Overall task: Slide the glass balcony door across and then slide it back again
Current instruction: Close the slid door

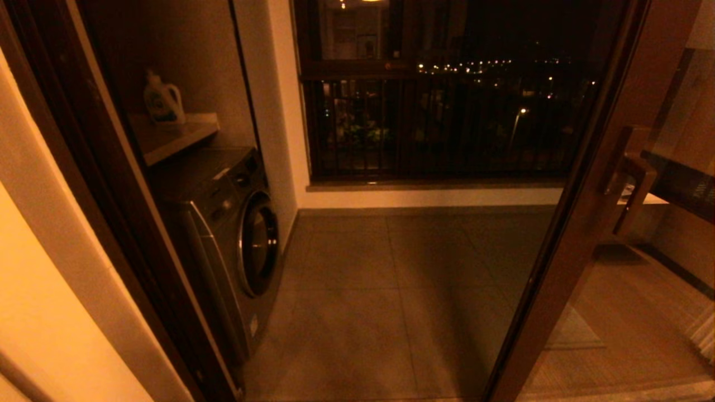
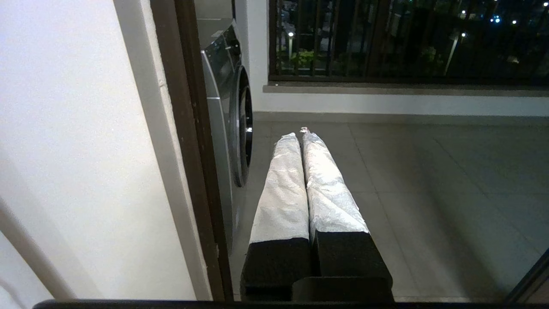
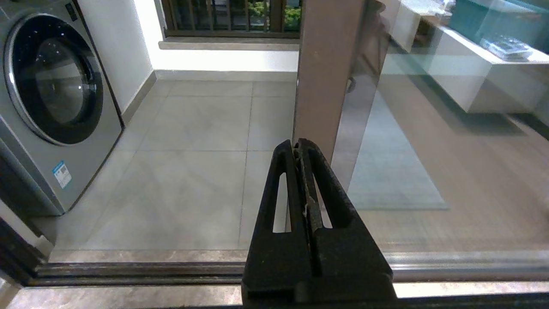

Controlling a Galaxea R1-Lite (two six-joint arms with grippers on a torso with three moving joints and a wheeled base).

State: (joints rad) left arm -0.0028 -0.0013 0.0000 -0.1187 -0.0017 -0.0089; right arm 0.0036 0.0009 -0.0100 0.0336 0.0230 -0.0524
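Observation:
The glass balcony door (image 1: 581, 223) stands at the right with its dark wooden edge leaning across the head view; the doorway to its left is wide open. Its wooden bar handle (image 1: 634, 187) shows behind the edge. Neither gripper appears in the head view. In the right wrist view my right gripper (image 3: 297, 143) is shut and empty, its tips just before the door's wooden edge (image 3: 328, 77), above the floor track (image 3: 128, 270); I cannot tell if they touch. My left gripper (image 2: 300, 135), with white-wrapped fingers, is shut and empty, pointing over the balcony floor beside the left jamb (image 2: 193, 150).
A grey washing machine (image 1: 234, 234) stands at the left inside the balcony, under a shelf (image 1: 173, 134) with a detergent bottle (image 1: 163, 101). A dark window with vertical railing bars (image 1: 447, 111) closes the far side. Tiled floor (image 1: 391, 290) lies between.

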